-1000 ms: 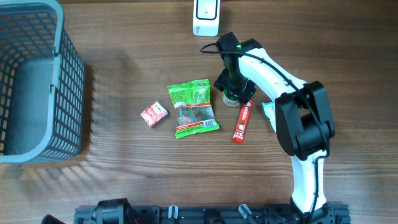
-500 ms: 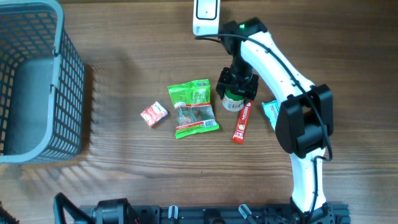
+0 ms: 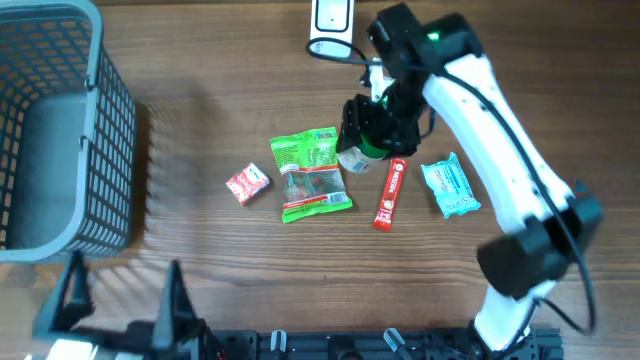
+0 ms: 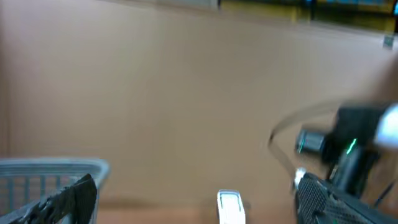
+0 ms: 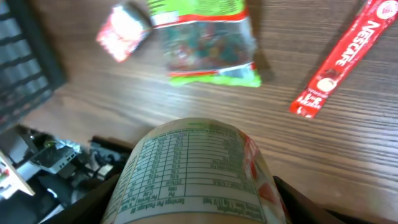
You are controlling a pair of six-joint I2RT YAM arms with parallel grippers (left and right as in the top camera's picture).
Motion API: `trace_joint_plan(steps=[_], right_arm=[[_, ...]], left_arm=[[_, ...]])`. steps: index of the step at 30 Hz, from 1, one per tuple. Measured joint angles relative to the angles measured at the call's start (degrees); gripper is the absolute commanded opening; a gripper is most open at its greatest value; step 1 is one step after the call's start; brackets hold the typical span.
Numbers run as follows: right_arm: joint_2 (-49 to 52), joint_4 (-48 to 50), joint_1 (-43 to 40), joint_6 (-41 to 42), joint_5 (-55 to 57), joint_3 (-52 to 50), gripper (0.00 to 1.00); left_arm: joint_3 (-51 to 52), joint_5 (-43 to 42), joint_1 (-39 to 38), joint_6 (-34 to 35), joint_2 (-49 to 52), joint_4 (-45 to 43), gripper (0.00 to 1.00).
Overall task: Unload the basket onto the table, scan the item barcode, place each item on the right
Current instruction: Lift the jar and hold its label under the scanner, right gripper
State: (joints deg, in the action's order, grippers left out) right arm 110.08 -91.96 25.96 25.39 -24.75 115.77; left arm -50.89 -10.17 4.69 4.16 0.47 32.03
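Note:
My right gripper point(image 3: 372, 128) is shut on a small round container point(image 3: 356, 156) and holds it above the table, just right of the green packet. In the right wrist view the container point(image 5: 193, 165) fills the space between both dark fingers point(image 5: 308, 205), with its nutrition table facing the camera; no barcode shows. The white scanner point(image 3: 331, 22) stands at the far edge of the table, also in the left wrist view as the scanner point(image 4: 230, 208). My left gripper point(image 3: 120, 300) hangs open and empty at the near left edge.
A green candy packet point(image 3: 312, 172), a small red packet point(image 3: 247, 184), a red Nescafe stick point(image 3: 390, 195) and a teal packet point(image 3: 450, 187) lie mid-table. A grey plastic basket point(image 3: 100, 120) stands at the left.
The right arm has lifted the container off the table beside the red stick and swung upward. The left gripper's fingers have come into view at the near left edge.

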Motion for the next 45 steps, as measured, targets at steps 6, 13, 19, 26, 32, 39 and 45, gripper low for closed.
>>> trace_joint_plan(steps=[6,13,19,26,32,39,45], right_arm=[[-9.42,-0.28,5.95,2.36,-0.46,0.17,0.68],[-13.51,-0.33,14.29,6.67,-4.26,-1.38,0.68],[-13.51,-0.37,18.25,9.81,-7.65,-3.15,0.68],[-13.51,-0.35,18.25,11.21,-5.11,-3.26,0.71],[-13.53,12.39,18.25,11.72,9.38,-3.76,0.67],[-12.61,28.59,18.25,5.79,27.56,-3.87,0.66],[-4.28,39.87,16.2,0.5,39.15,-3.89,0.57]], left_arm=[[11.52,-2.36,-0.02,-4.39,0.02,-1.6,1.0],[29.57,-3.06,0.0,-4.04,0.07,-11.93,1.0],[39.63,-3.23,0.0,-2.1,0.07,-16.26,1.0],[42.62,-3.23,-0.02,-1.46,0.04,-17.33,1.0],[46.49,-3.23,-0.02,-1.27,0.07,-19.19,1.0],[46.51,-3.23,0.0,-1.27,0.11,-19.41,1.0],[46.51,-3.23,0.0,-1.27,0.35,-19.41,1.0]])
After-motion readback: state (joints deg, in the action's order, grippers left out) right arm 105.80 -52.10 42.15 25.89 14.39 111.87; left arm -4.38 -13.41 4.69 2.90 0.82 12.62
